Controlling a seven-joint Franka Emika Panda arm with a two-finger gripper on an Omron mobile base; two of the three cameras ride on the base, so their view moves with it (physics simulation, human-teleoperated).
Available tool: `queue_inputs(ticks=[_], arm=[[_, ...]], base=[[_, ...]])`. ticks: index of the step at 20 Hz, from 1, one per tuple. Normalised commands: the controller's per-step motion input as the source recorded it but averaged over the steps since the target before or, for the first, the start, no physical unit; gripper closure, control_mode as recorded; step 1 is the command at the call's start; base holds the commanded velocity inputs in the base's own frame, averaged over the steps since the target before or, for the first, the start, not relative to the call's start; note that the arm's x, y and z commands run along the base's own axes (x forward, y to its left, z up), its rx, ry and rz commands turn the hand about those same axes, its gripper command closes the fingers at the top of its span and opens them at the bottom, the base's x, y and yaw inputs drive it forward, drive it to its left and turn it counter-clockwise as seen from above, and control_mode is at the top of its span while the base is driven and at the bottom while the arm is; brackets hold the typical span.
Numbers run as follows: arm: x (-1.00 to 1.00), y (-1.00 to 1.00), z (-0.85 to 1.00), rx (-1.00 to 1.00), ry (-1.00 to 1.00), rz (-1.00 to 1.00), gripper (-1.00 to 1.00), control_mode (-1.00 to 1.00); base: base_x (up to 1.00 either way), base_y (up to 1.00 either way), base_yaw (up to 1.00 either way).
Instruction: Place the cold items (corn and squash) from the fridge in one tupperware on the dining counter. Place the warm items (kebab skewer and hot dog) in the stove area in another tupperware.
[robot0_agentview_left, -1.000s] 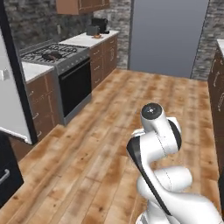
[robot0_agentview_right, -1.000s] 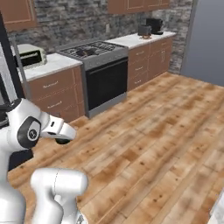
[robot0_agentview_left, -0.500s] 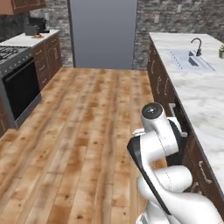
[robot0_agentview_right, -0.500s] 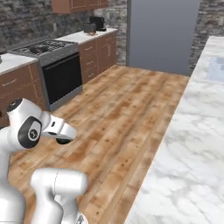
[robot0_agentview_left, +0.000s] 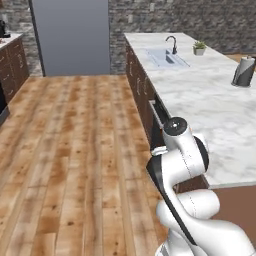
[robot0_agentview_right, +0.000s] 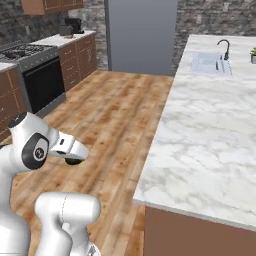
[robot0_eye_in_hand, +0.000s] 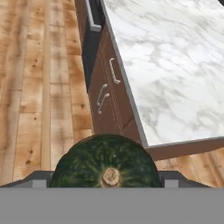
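You are carrying the squash (robot0_eye_in_hand: 106, 164): in the hand view it sits dark green and round at the bottom centre of the frame, stem end facing the camera, between the fingers, which stand spread wide around its body. The grey fingers show on both sides of it, so judge the grip by them and the squash's position.

The step in hand appears to be transport to the dining counter (robot0_agentview_left: 210, 95), which runs along the right side of the left base view and fills the right half of the right base view. No tupperware can be seen on the visible part of the slab; locate it before you commit to a drop point. Keep the hand level and move the base smoothly, since a round, heavy squash held at a wide opening may roll or slip under a jolt.

Note these items around the path:
- The sink (robot0_agentview_left: 164, 56) and a small potted plant (robot0_agentview_left: 199, 47) sit at the upper end of the counter.
- A dark cylinder (robot0_agentview_left: 243, 71) stands at the upper right.
- A plain grey door stands closed at the top centre.
- The stove (robot0_agentview_right: 30, 70) is at the upper left.

The brown drawer fronts (robot0_eye_in_hand: 107, 94) under the slab lie close to the hand; the thing near the top of the hand view is a black appliance with a bar handle. Clear the counter edge before lowering.
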Motion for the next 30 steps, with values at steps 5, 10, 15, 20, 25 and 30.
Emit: queue_inputs(ticks=[5,10,15,20,25,30], arm=[[0.0,0.0,0.0,0.0,0.0,0.0,1.0,1.0],[0.0,0.0,0.0,0.0,0.0,0.0,1.0,1.0],[0.0,0.0,0.0,0.0,0.0,0.0,1.0,1.0],[0.0,0.0,0.0,0.0,0.0,0.0,1.0,1.0],[0.0,0.0,0.0,0.0,0.0,0.0,1.0,1.0],[0.0,0.0,0.0,0.0,0.0,0.0,1.0,1.0]], base=[[-1.0,0.0,-0.33],[-0.53,-0.11,-0.24],[0.25,-0.79,-0.12],[0.51,-1.0,-0.02],[0.29,-1.0,-0.02],[-0.2,-1.0,-0.16]])
